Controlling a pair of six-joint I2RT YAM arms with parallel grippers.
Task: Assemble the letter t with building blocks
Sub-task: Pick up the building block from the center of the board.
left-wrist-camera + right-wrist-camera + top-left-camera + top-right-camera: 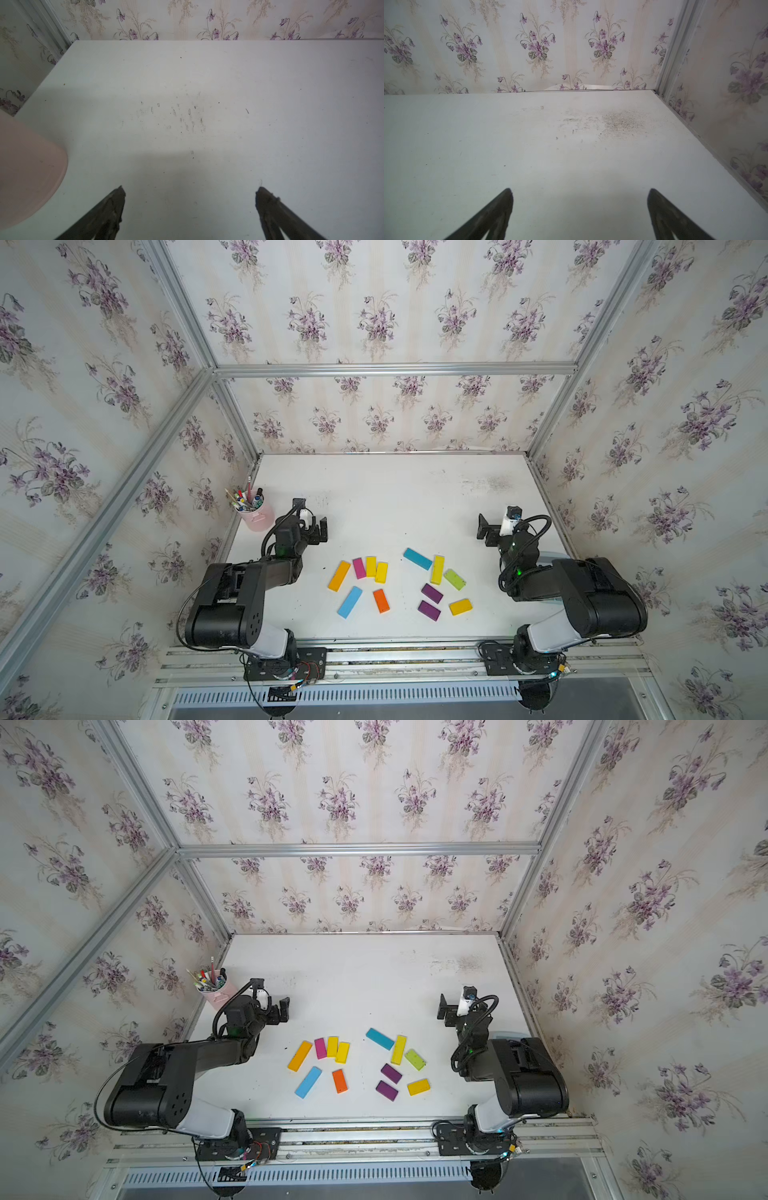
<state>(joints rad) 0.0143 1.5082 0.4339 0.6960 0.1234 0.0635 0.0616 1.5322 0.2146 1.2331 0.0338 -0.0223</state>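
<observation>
We are just starting (no letter t yet): the flat coloured rectangular building blocks (432,593) are lying scattered at lower centre of both top views, and the black left gripper (190,190) and black right gripper (580,192) are hovering wide and empty, next needing the long yellow block (436,569) as stem.

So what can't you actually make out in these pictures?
Blocks: seen only in both top views; both wrist cameras point past them at bare table.
Pink cup: the left wrist view's edge cuts it off, rim and contents out of frame.
Pens: too small in the top views to count.
</observation>
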